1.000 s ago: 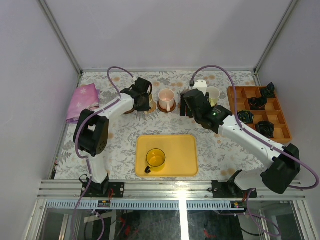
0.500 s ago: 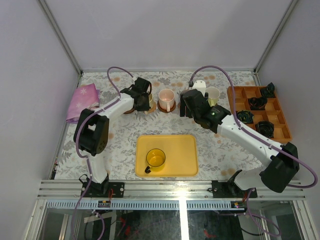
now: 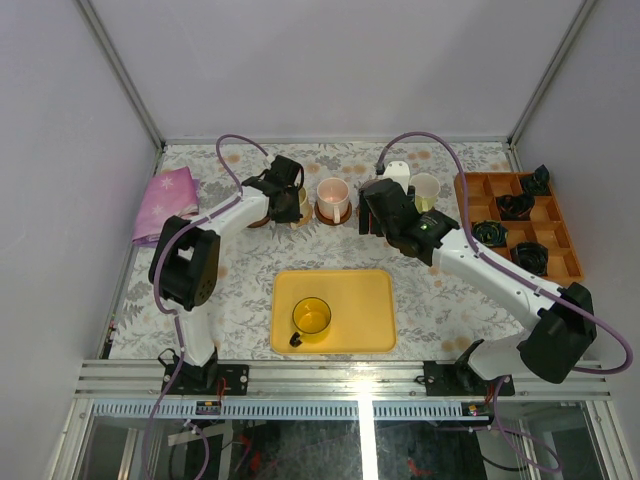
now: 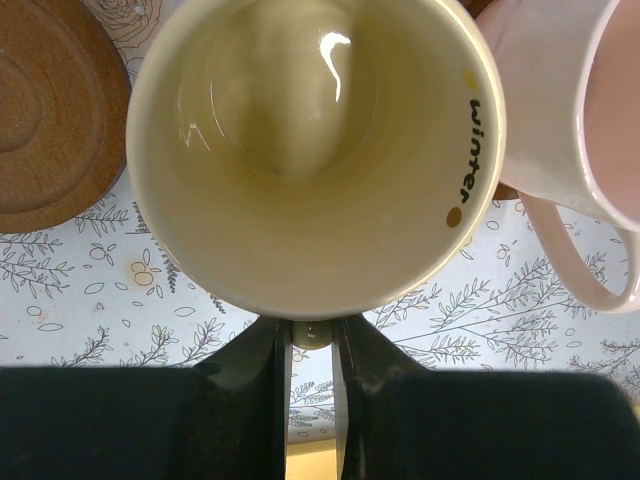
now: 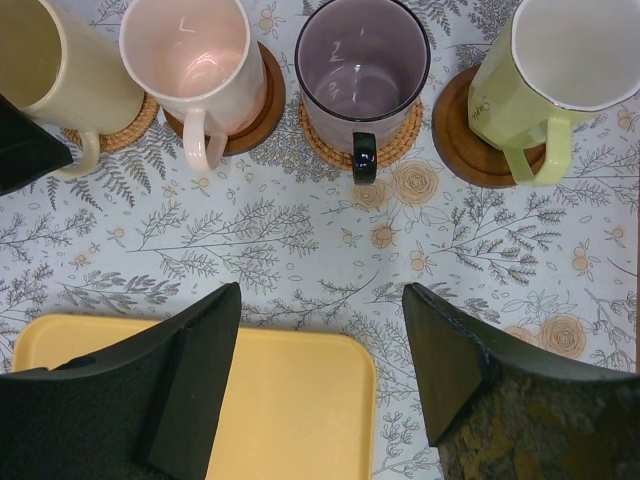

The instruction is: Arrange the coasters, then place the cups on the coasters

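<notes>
Cream cup (image 4: 310, 150), far edge of the desk, looks mid-placement on its tan coaster (image 5: 118, 128), left claw (image 4: 311, 350) pinching the handle (image 4: 311, 333), right claw (image 5: 320, 380) spread; next, let go and fetch the yellow cup (image 3: 311, 317).

**Left arm** (image 3: 228, 212) and **right arm** (image 3: 495, 277): white links were joined by black joint housings, and each carried a looping lilac cable (image 3: 238, 139). A small green light (image 3: 424, 226) showed near the right wrist. Left tool (image 4: 312, 335) and right tool (image 5: 320, 295) had matte black, wedge-shaped fingers.
</notes>
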You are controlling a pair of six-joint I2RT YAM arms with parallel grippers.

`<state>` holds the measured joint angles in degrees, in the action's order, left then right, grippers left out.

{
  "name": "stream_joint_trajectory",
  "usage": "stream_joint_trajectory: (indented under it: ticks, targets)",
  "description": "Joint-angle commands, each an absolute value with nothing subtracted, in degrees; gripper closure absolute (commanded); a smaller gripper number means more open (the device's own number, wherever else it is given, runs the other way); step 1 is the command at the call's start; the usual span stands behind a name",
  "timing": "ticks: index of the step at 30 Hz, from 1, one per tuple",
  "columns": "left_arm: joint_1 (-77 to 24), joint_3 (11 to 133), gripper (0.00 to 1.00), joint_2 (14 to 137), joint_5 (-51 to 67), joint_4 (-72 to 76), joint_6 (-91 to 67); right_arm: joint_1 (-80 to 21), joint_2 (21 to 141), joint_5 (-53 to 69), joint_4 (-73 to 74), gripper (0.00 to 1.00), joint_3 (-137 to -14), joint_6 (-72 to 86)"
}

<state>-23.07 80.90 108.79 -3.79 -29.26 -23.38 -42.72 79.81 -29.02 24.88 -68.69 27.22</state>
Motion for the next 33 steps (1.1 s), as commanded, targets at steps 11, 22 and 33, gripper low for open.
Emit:
stream_joint_trajectory:
  ticks: [11, 22, 33]
  targets:
    - [-22.28, 83.14, 0.95, 108.28, -6.22, -25.13, -23.82, -43.06, 80.00, -28.59, 23.55, 0.27, -69.43, 27.25]
    - [-22.21, 83.23, 0.78, 107.95, -4.71, -25.18, -23.57, -42.99, 80.33, -28.29, 23.34, 0.27, -69.36, 27.16]
    - [-22.24, 83.05, 0.79, 108.18, -3.97, -24.96, -23.64, -43.00, 80.86, -28.06, 23.12, 0.27, -69.42, 27.11]
